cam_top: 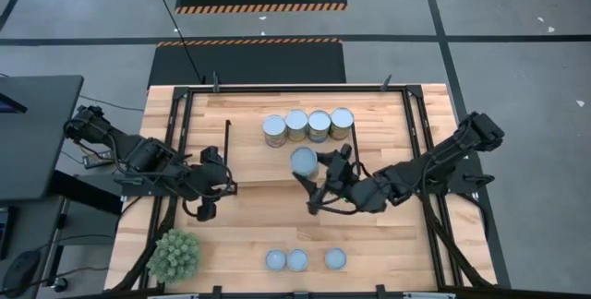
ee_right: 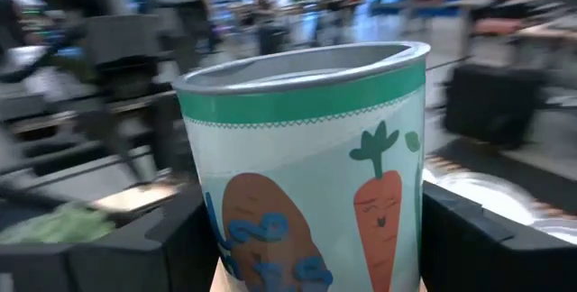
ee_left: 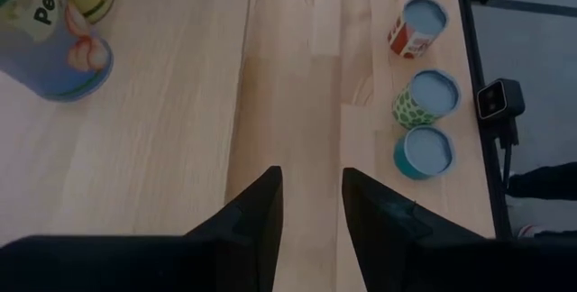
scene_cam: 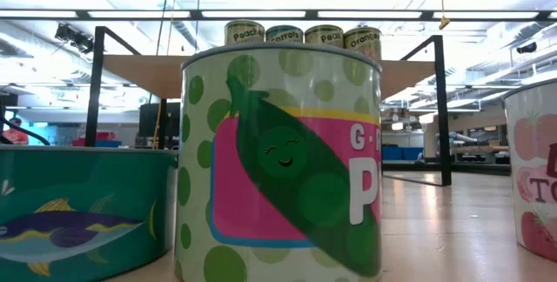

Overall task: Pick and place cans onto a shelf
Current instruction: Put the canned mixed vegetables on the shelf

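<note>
Your carrot can (ee_right: 311, 175) is rigid, smooth-walled and probably light, so squeeze mid-body; the right gripper (cam_top: 320, 181) is clamped on it just beside the shelf (cam_top: 249, 119), while the left gripper (ee_left: 311, 206) waits slightly parted, empty

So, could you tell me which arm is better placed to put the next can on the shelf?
The right. The right gripper is shut on the carrot can beside the shelf, near the four cans already on it. The left gripper is open and holds nothing.
</note>
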Action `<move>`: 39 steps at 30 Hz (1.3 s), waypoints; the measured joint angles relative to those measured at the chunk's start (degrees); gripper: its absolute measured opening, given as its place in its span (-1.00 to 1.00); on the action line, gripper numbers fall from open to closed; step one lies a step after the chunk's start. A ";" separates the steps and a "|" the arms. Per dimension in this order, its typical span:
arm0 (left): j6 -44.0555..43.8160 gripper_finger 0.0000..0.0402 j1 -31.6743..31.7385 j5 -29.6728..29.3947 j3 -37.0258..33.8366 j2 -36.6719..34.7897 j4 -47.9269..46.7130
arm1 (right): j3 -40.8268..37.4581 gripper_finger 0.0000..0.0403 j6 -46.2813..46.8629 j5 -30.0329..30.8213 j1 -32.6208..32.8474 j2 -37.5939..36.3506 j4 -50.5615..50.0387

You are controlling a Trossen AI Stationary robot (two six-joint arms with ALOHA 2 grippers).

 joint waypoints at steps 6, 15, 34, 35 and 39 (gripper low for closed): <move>-0.08 -0.39 0.00 0.00 0.00 0.02 0.07 | 1.53 0.47 -0.21 15.44 -0.23 2.99 0.11; 0.07 -0.39 0.00 -0.02 0.00 0.02 0.26 | -1.91 0.48 9.47 14.88 -1.46 4.15 -2.70; 6.13 -0.39 1.40 -15.47 -0.04 7.27 16.82 | -10.17 0.48 23.11 -2.52 -7.11 4.11 -7.26; 6.12 -0.39 1.62 -15.48 -0.04 8.01 16.86 | -10.17 0.48 22.50 -3.85 -7.47 4.11 -7.21; 6.15 -0.39 2.83 -15.47 -0.05 11.29 18.50 | -10.17 0.51 21.23 -8.65 -9.06 4.11 -7.21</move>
